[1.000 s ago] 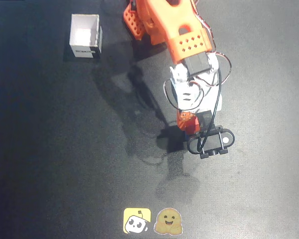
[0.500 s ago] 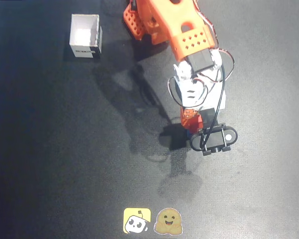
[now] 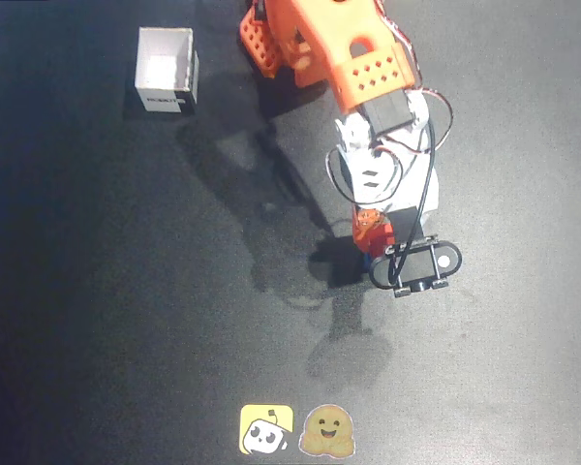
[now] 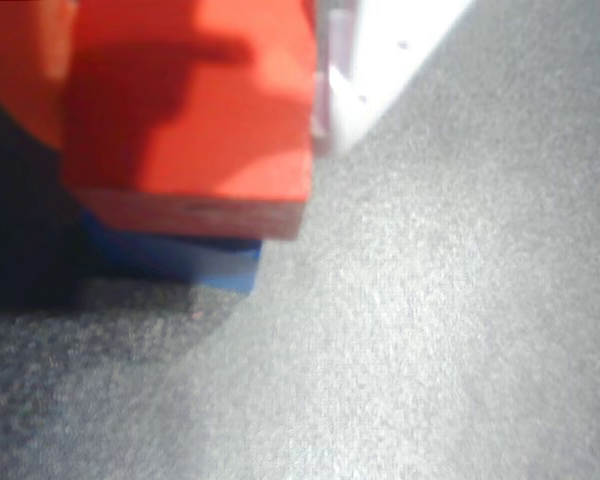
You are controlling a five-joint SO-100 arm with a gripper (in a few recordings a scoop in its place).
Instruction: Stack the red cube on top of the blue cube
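Claw has dropped slightly since a second ago, clenched on red cube. I see it sitting right over blue cube, apparently touching, overhanging slightly. I reckon release comes next on dark worktop.

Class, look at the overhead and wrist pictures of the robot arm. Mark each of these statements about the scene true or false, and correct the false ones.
1. The red cube is directly above the blue cube. True.
2. The white box holds the blue cube. False: the blue cube sits on the table under the red cube, far from the box.
3. Two stickers lie near the bottom edge of the overhead view. True.
4. The gripper hovers over the white box. False: it is at the cubes, right of centre in the overhead view.
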